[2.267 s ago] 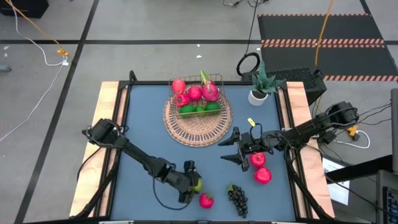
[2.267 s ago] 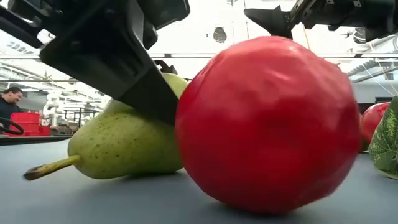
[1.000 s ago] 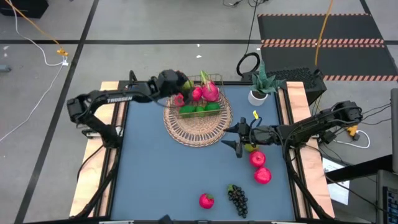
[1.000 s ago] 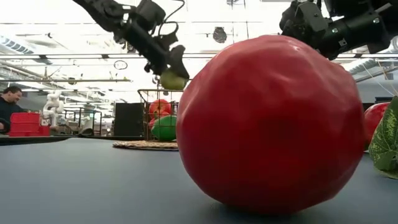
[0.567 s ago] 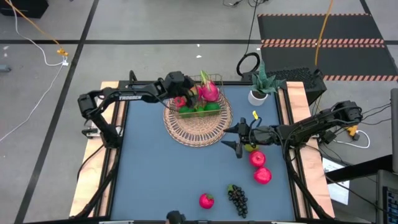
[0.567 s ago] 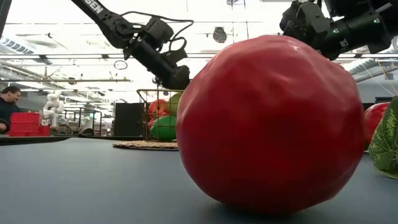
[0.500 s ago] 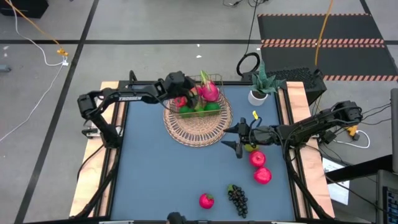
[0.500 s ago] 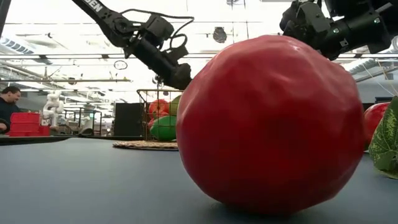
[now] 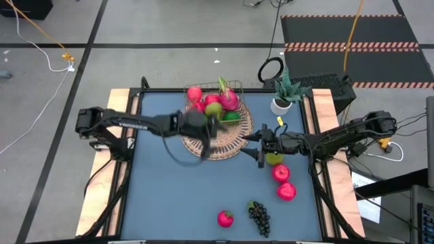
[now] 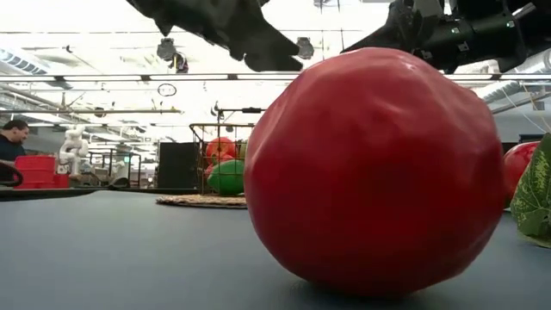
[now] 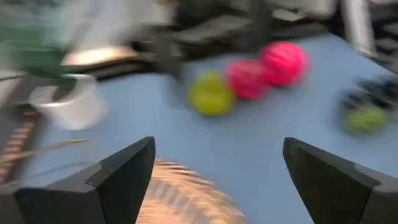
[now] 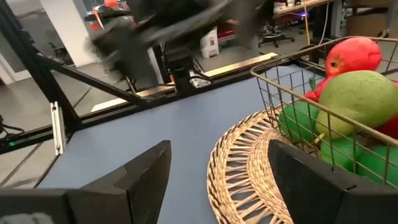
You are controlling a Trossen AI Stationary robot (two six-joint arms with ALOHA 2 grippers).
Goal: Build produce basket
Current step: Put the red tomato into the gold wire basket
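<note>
The wire basket stands on the round wicker mat near the far edge. It holds red apples, a yellow-green pear, a dragon fruit and limes; the right wrist view shows the pear lying on top. My left gripper hovers open and empty over the mat's near-left part, blurred. My right gripper is open and empty at the mat's right rim, pointing left. A yellow-green fruit and two red apples rest on the table beside it.
A red fruit and dark grapes lie near the near edge; the red fruit fills the low view. The potted plant stands at the far right corner. A person sits in the room behind. The table's near-left part is bare blue surface.
My left gripper carried the pear over the basket from near the near edge, lowered it in and let go. The pear now lies on top of the fruit in the basket. The gripper then swung quickly toward the near edge, over the mat's near-left part.
</note>
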